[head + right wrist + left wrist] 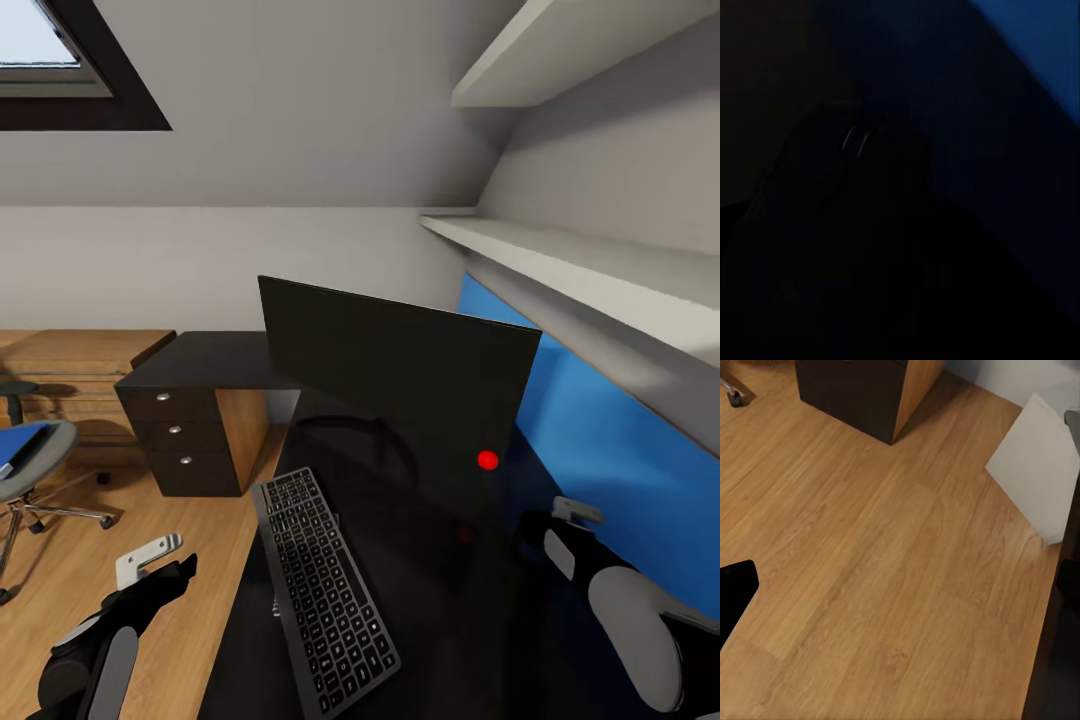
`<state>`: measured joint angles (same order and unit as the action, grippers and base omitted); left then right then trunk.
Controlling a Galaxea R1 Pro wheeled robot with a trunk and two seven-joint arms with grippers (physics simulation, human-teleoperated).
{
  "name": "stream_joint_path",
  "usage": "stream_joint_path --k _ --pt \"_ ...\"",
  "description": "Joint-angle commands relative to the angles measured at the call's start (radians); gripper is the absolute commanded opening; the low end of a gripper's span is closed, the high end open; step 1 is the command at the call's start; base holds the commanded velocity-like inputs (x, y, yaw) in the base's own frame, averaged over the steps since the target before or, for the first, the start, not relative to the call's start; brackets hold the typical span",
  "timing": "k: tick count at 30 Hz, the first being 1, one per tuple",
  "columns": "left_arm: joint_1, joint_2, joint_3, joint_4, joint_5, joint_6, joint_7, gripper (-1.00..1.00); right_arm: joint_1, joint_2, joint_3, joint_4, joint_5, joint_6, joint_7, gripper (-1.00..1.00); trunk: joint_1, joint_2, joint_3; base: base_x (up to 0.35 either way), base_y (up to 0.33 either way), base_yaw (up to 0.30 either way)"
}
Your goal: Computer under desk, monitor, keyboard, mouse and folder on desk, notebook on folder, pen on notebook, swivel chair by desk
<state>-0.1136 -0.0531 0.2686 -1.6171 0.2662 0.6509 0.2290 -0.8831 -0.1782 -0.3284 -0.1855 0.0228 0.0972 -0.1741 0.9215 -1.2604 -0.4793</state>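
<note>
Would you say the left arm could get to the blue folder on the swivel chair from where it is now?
Probably not yet. The folder lies on the swivel chair, across open wooden floor from the left hand, which hangs beside the desk. Nothing blocks it; the base likely must roll closer.

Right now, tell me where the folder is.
In the head view, the blue folder lies on the swivel chair's seat at far left, on the wooden floor, left of the desk's drawer unit.

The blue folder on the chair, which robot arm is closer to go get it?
Probably the left. The folder lies on the swivel chair at the left, and the left gripper hangs over the floor on that side. The right gripper is across the desk, to the right of the keyboard.
</note>
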Motion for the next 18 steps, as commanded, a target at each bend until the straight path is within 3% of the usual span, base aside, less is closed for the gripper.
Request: stream_joint_path --k 1,7,11,14,18 --pt "-0.001 -0.001 0.001 -0.001 0.011 0.004 0.007 1.00 0.000 0.002 -0.001 -0.002 0.000 0.005 -0.002 -1.00 0.000 -0.001 -0.001 0.000 0.000 0.000" --pt "-0.001 -0.001 -0.001 0.000 0.010 0.005 0.007 1.00 0.000 0.020 0.000 -0.006 0.002 0.004 -0.003 -1.00 0.000 -0.001 -0.001 0.000 0.000 0.000" --pt "-0.001 -0.001 -0.002 0.001 0.010 0.006 0.008 1.00 0.002 0.047 0.000 -0.058 0.003 0.011 -0.003 -1.00 0.000 -0.001 -0.001 0.000 0.000 0.000" --pt "0.000 -0.001 -0.002 0.002 0.010 0.006 0.009 1.00 0.025 0.090 0.000 -0.170 0.007 0.035 -0.004 -1.00 0.000 -0.001 -0.001 0.000 0.000 0.000" --pt "0.000 -0.001 -0.003 0.002 0.009 0.006 0.009 1.00 0.143 0.131 0.001 -0.428 0.010 0.189 -0.004 -1.00 0.000 -0.001 -0.001 0.000 0.000 0.000"
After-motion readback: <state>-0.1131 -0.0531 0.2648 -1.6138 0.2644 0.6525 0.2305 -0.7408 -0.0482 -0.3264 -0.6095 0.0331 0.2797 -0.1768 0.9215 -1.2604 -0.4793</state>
